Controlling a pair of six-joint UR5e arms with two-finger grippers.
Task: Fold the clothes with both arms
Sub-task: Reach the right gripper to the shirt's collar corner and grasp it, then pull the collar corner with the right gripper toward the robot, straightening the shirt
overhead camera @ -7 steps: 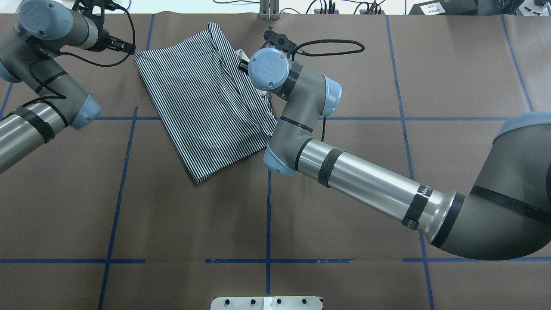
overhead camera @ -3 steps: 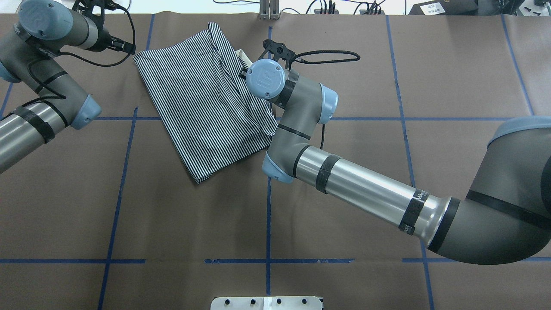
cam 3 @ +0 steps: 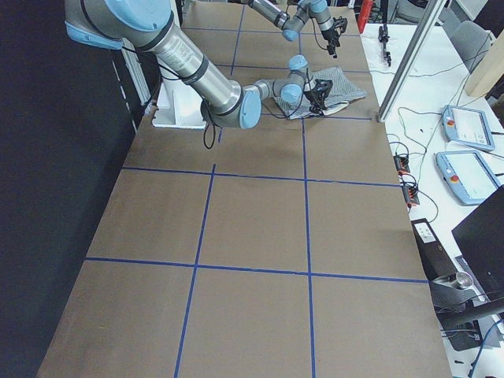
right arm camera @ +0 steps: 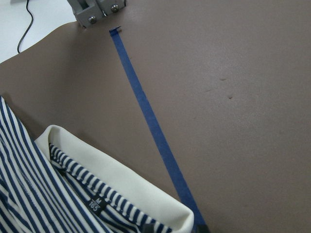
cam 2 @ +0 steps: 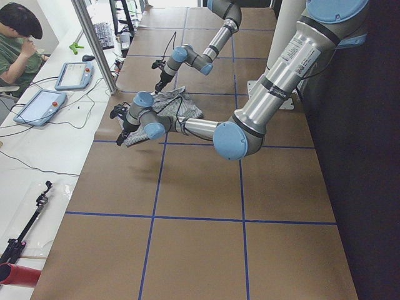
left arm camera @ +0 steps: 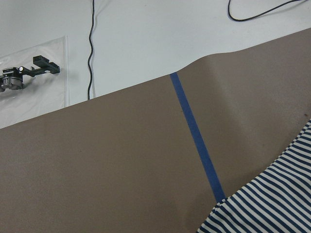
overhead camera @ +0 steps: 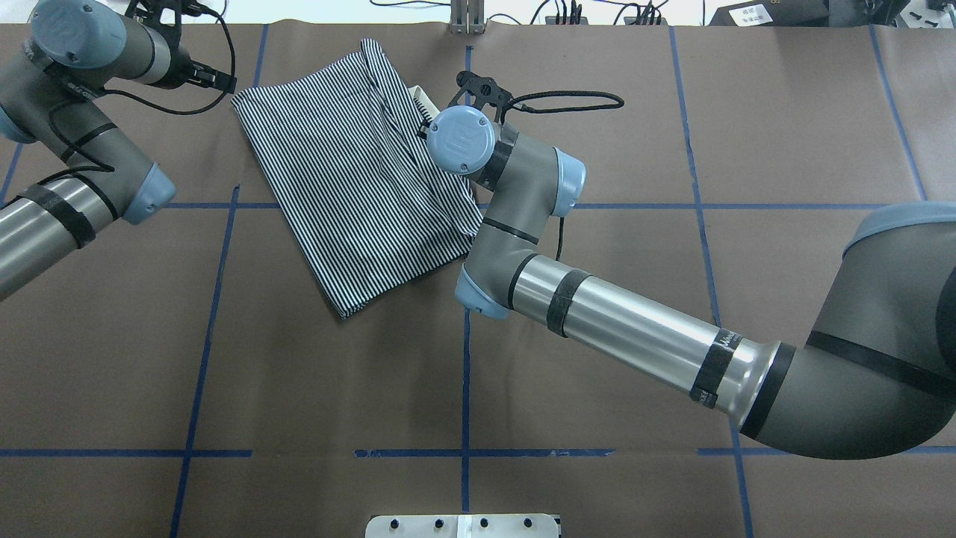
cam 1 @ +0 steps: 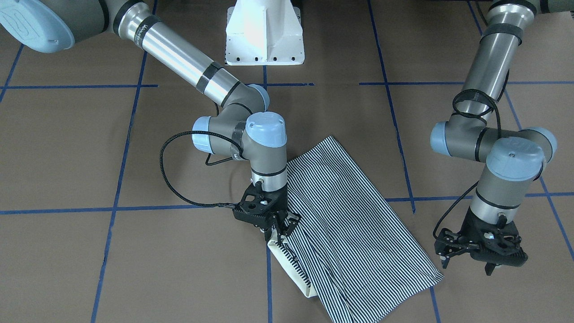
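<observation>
Shirt (cam 1: 354,224) laid half-folded on table (cam 1: 134,269). Right gripper (cam 1: 282,233) at shirt's collar (cam 1: 285,265), fingers narrow, hold not discernible. Left gripper (cam 1: 466,267) beside shirt's corner, fingers spread, empty. Risk: fold skewed if collar alone is dragged.

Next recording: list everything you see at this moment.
polo shirt: one, navy-and-white striped with cream collar, folded on the table's operator side.
table cover: one, brown with blue tape grid.
pedestal base: one, white, between the arms.
tablets: two, blue-grey, side bench.
person: one, green top, seated at bench.
arms: two, silver-grey with light-blue caps.
left gripper: one, black, open beside the shirt's corner.
right gripper: one, black, at the collar; grip unclear.
</observation>
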